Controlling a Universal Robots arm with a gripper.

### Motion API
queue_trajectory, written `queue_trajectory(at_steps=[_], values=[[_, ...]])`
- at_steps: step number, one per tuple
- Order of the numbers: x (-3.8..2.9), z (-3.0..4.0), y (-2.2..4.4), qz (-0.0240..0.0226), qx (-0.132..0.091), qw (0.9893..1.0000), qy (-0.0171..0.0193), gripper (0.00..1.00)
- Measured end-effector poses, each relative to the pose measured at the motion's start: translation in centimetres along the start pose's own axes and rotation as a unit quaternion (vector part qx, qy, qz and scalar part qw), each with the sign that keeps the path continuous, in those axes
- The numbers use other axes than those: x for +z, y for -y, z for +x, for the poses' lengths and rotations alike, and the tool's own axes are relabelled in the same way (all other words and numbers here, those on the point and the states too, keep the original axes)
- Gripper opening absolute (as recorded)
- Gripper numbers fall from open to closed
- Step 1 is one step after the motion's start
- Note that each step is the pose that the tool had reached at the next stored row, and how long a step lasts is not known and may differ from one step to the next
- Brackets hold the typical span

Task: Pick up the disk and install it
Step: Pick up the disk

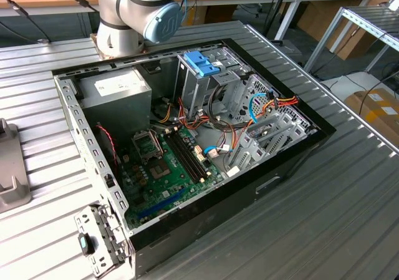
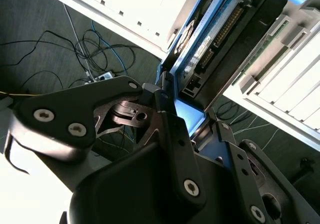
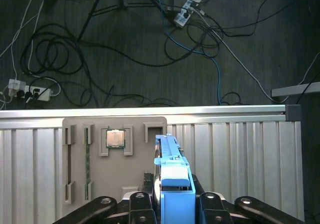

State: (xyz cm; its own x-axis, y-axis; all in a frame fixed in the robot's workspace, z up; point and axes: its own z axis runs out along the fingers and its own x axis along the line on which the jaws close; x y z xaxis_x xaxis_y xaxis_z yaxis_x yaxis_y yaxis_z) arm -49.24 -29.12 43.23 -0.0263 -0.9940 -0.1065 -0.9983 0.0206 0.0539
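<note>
Disk (image 3: 172, 170) pinched on edge in the gripper (image 3: 174, 200), over a grey fixture plate (image 3: 135, 166).

A ribbed aluminium table (image 1: 349, 217) carries the open computer case (image 1: 299, 150). Its drive cage (image 1: 198, 91) is topped by a blue-handled carrier (image 1: 202, 63), and loose wires (image 1: 237, 130) crowd beside it. In the first wrist view the plate holds a processor chip (image 3: 115, 138) in a pocket, near the disk. The disk's long axis runs straight out from the gripper, whose fingers (image 2: 172, 134) clamp its light-blue frame from both sides. The arm's shoulder joint (image 1: 134, 9) stands at the case's far side in the exterior view.
</note>
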Motion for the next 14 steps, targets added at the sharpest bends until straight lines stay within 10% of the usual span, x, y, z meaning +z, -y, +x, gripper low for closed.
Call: queue_trajectory(at_steps=[14], values=[[-0.8,-0.09,-0.04,0.0,0.0,1.0,0.0,0.37]])
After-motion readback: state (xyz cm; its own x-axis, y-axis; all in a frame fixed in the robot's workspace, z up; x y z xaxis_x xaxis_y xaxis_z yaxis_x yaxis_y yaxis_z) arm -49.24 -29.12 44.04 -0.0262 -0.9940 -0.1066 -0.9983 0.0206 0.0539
